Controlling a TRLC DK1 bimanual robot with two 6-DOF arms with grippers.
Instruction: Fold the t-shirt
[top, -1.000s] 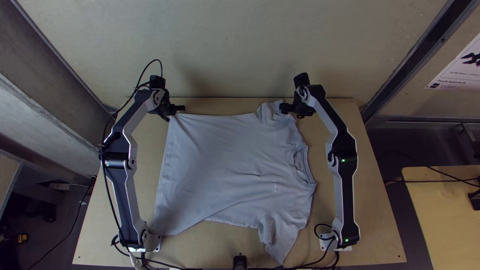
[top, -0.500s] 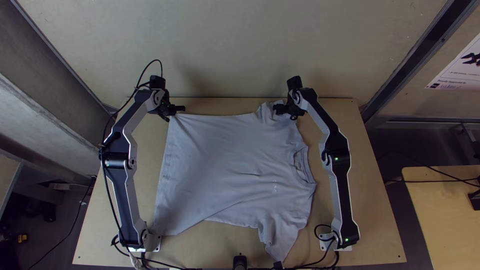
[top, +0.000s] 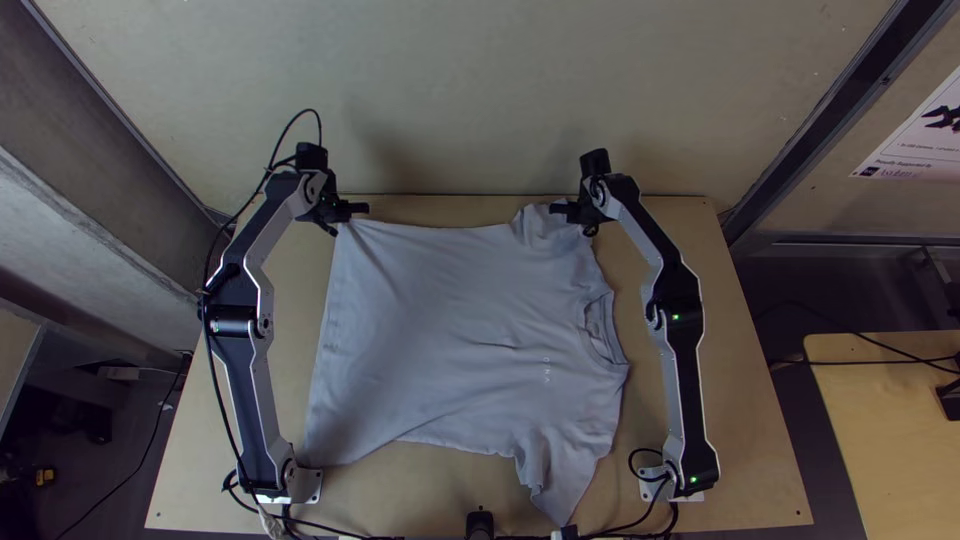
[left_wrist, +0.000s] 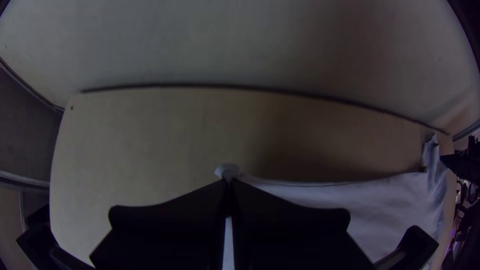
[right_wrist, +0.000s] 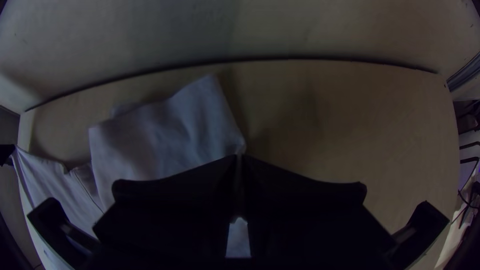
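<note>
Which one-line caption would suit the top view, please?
Left gripper and right gripper hold the far edge of a spread grey T-shirt on a wooden table.

In the right wrist view, the t-shirt (right_wrist: 160, 135) lies on the wooden table (right_wrist: 360, 145), a rumpled part of it reaching past the tips of the right gripper (top: 562, 209), out toward the wall. The two flat black fingers (right_wrist: 175, 200) are drawn together on the t-shirt, a small pinch of its edge between their tips, and more of its pale cloth shows in the gap farther back. Bare wood runs beside the t-shirt. Beyond it, a dark line parts the table from the pale wall (right_wrist: 300, 30). At the t-shirt's far corner is the dark tip of the left gripper (top: 355, 209).
</note>
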